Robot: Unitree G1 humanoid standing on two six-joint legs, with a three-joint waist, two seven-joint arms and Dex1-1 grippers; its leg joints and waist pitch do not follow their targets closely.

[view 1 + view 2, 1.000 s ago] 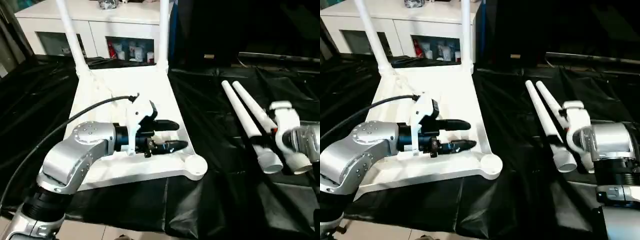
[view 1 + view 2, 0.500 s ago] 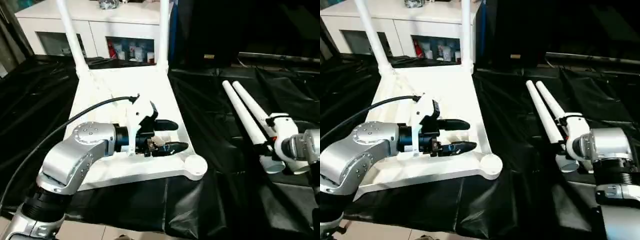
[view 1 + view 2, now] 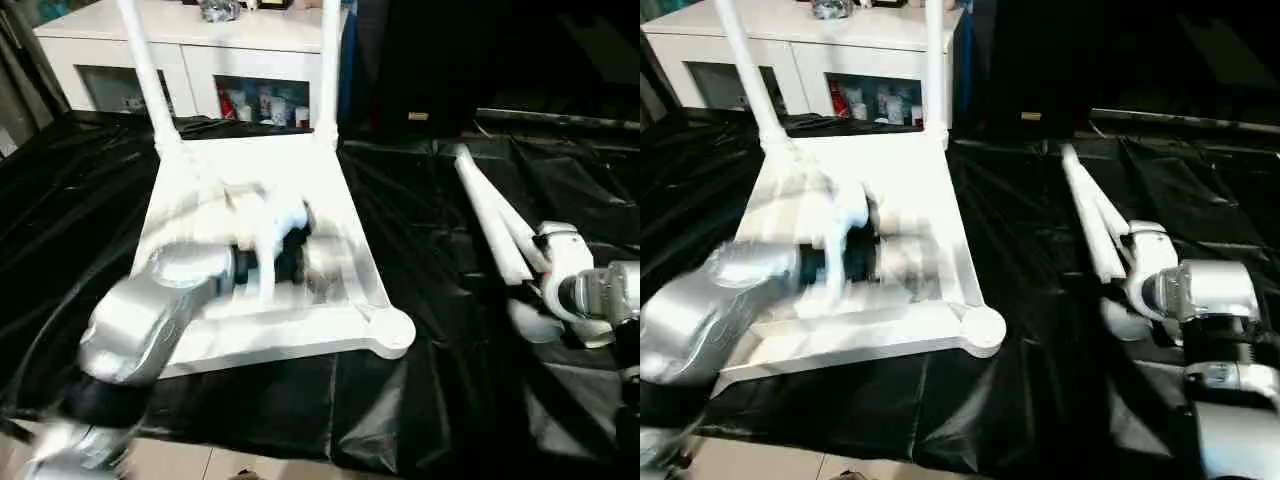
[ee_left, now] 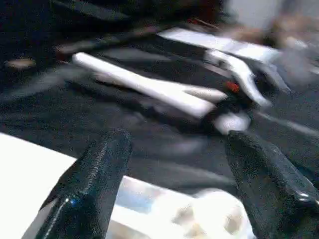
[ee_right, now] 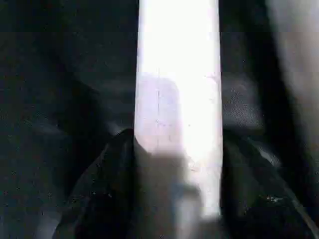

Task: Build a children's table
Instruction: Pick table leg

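Note:
The white tabletop [image 3: 300, 180] lies underside up on the black cover. Two white legs [image 3: 145, 70] [image 3: 328, 60] stand upright in its far corner sockets. The near right socket [image 3: 392, 333] holds nothing. My left gripper [image 3: 300, 255] hovers over the ribbed underside, blurred by motion; in the left wrist view its fingers [image 4: 94, 184] stand wide apart with nothing between them. To the right lie two loose legs [image 3: 485, 215]. My right gripper [image 3: 545, 265] is shut on one leg [image 5: 177, 99], which sits tight between both fingers [image 5: 107, 199].
A white cabinet [image 3: 250, 40] with glass doors stands behind the table. Crumpled black sheeting [image 3: 450, 400] covers the whole work surface, and pale floor shows at the near edge [image 3: 200, 465].
My right gripper has closed on the loose leg, and the legs now lie at a steeper angle. My left arm is moving over the tabletop and shows blurred.

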